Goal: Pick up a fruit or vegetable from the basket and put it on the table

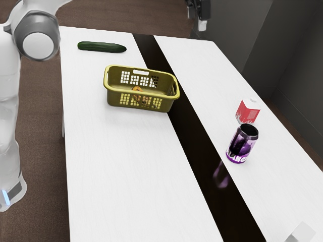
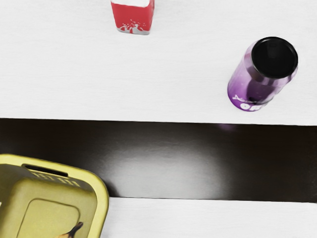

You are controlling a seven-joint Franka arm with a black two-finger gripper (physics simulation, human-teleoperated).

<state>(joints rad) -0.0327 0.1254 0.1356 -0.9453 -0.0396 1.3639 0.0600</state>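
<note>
Gripper (image 1: 200, 16) is raised; opening and any hold cannot be determined. Banana (image 2: 73, 232) lies off to its side, inside basket (image 2: 101, 201); misaligned descent could strike the rim.

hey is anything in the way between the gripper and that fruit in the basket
Nothing visible covers the fruit from above, but the yellow basket walls it in, so the gripper should probably come down through the open top. The can and carton stand outside the basket.
</note>
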